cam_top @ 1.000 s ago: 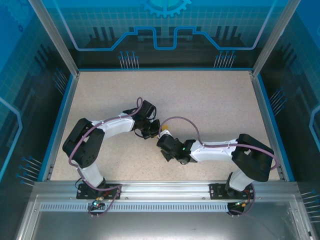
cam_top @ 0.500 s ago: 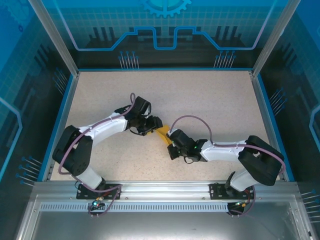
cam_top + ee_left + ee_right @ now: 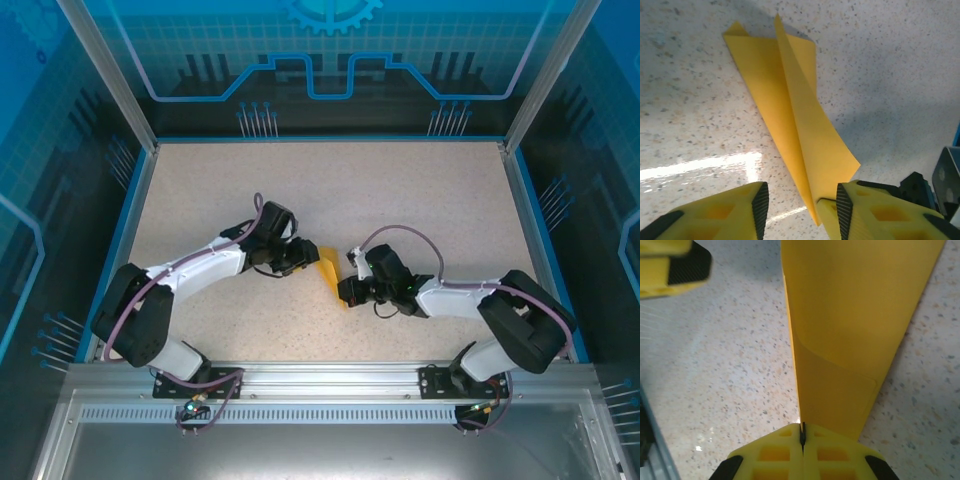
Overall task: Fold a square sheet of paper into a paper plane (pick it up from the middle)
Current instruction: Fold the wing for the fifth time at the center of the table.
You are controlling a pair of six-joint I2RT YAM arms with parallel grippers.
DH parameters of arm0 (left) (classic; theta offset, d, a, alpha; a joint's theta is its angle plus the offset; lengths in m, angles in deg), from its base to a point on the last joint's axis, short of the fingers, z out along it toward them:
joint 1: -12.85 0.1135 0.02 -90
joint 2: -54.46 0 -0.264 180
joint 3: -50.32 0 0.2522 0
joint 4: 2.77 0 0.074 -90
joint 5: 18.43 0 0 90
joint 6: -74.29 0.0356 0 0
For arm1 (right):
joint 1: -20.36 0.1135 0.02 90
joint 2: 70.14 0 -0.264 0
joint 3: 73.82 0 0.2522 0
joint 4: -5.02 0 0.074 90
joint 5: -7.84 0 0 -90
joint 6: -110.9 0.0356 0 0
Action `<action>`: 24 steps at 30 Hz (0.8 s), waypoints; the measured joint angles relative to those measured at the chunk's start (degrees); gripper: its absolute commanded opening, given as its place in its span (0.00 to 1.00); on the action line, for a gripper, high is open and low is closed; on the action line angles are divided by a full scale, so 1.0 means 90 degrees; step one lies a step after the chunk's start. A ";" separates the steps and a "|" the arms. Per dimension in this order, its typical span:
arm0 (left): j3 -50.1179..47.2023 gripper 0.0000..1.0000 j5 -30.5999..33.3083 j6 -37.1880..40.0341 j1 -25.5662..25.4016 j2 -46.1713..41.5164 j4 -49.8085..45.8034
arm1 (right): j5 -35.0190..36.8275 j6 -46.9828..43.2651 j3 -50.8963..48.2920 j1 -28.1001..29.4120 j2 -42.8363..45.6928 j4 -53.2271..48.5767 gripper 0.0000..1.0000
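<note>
The paper plane is lying near the middle of the speckled beige bench, a little toward the near edge, between the two arms. It is showing as thin, smooth orange-yellow paper folded into a long narrow wedge with a sharp centre crease, one flap lying flat and the other standing up off the bench. The right tool is pinching one edge of the plane, its yellow plastic fingers pressed together with the sheet rising from the seam between them. The left tool is hovering low with its fingers apart, black ribbed pads facing each other, and the plane's pointed end is lying beyond them, by the right tool.
</note>
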 measured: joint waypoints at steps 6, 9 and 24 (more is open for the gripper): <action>-0.0347 0.38 -0.0364 -0.0075 0.0000 0.0000 0.0763 | -0.0714 0.0272 0.0005 -0.0270 -0.0505 0.0420 0.04; -0.0527 0.38 -0.0500 -0.0172 0.0000 0.0002 0.1105 | -0.0964 0.0408 0.0005 -0.0359 -0.0738 0.0580 0.04; -0.0724 0.37 -0.0942 -0.0313 -0.0068 0.0340 0.2225 | -0.2130 0.1309 -0.0051 -0.0950 -0.1722 0.1945 0.04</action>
